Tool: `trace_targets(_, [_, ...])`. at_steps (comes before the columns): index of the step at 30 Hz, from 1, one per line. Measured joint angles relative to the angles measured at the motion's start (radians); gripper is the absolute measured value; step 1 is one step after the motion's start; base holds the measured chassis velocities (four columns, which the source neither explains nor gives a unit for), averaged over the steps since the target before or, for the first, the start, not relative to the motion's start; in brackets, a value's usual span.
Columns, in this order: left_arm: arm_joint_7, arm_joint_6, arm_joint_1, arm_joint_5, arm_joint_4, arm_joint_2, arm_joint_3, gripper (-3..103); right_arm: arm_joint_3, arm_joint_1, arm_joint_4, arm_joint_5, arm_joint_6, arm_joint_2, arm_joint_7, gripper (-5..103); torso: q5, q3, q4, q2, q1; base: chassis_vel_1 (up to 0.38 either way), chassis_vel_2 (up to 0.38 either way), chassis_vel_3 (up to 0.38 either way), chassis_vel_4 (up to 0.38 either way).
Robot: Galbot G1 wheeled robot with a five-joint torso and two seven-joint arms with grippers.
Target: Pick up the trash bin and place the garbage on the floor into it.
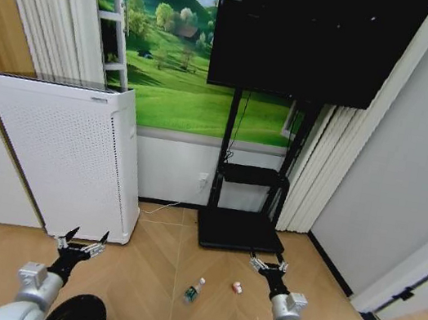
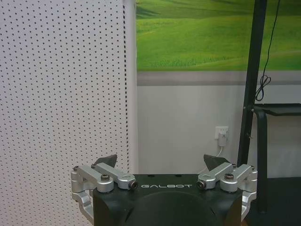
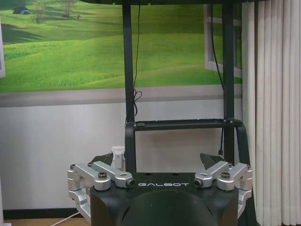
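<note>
While both arms reach forward over the floor (image 1: 140,296), the bin (image 1: 79,314) sits nearest, a black round shape low in the head view, just beside the left forearm and behind the left gripper (image 1: 83,240). That gripper hovers with its jaws spread wide and empty, pointing toward the white perforated appliance (image 1: 57,157); in the left wrist view the left gripper (image 2: 165,164) faces the dotted panel of the appliance (image 2: 61,94) and a wall socket (image 2: 221,135) beyond.

The right gripper (image 1: 268,263) is held out at much the same height, jaws likewise open and holding nothing. In its own wrist view the right gripper (image 3: 160,162) looks at the black stand (image 3: 129,94) and the white curtain (image 3: 275,108).

Between the two grippers, a little farther out on the parquet, lies the bottle (image 1: 193,290), clear with a green label, on its side. Near it, toward the right gripper, rests a small red-and-white item (image 1: 237,288); bottle and item lie apart from each other and well apart from the bin.

Farther on, the stand's black base (image 1: 239,231) sits on the floor against the wall, carrying a dark screen (image 1: 310,36) above. The green meadow mural (image 1: 175,54) covers the wall behind.
</note>
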Motion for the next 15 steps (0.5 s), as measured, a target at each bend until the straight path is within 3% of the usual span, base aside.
trace_targets(15, [0.000, -0.004, -0.005, -0.005, 0.011, 0.006, -0.001, 100, -0.003, -0.007, -0.002, -0.011, 0.008, 0.014, 0.000, 100, 0.0000, -0.037, 0.0000, -0.061, -0.025, 0.000, 0.000, 0.000, 0.000])
